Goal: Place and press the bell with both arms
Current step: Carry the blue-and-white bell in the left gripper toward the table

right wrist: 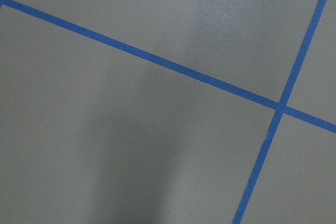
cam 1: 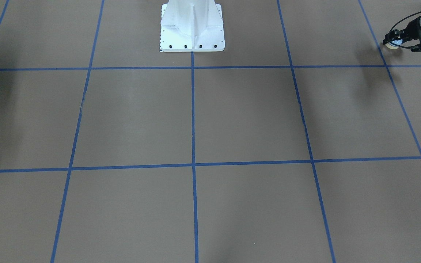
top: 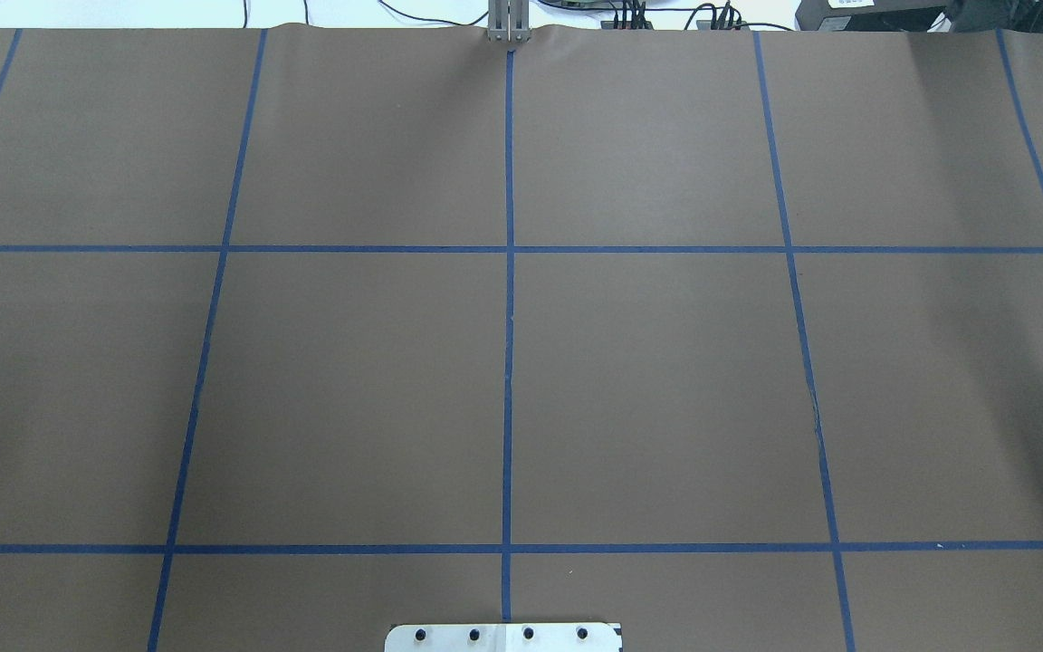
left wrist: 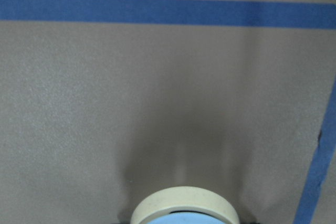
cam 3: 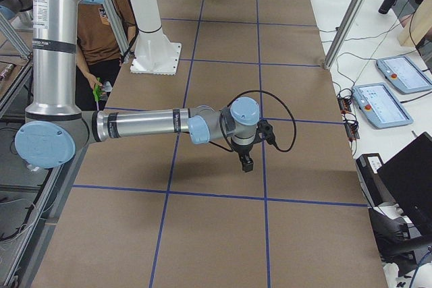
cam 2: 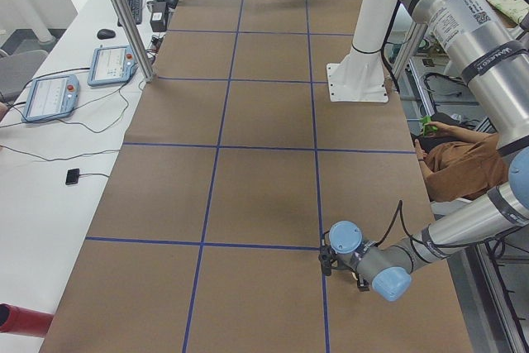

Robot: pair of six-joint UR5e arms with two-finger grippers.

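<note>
Nothing is reading clearly: small dark print (cam 3: 42, 17) is running along grey tubes of the right arm (cam 3: 142, 125) and left arm (cam 2: 475, 35), too tiny to decipher.

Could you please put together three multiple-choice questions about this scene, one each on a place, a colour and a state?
1. Where does the bell appear in the front-facing view? A) top right B) centre C) bottom left
2. What colour are the taped grid lines? A) red B) blue C) yellow
3. The left gripper is: A) open and empty B) shut on the bell C) out of every view

Answers: 1 A, it sits near that view's top-right corner; 2 B, every line of the grid is blue; 3 A, its black fingers have yet to close around the bell.
</note>
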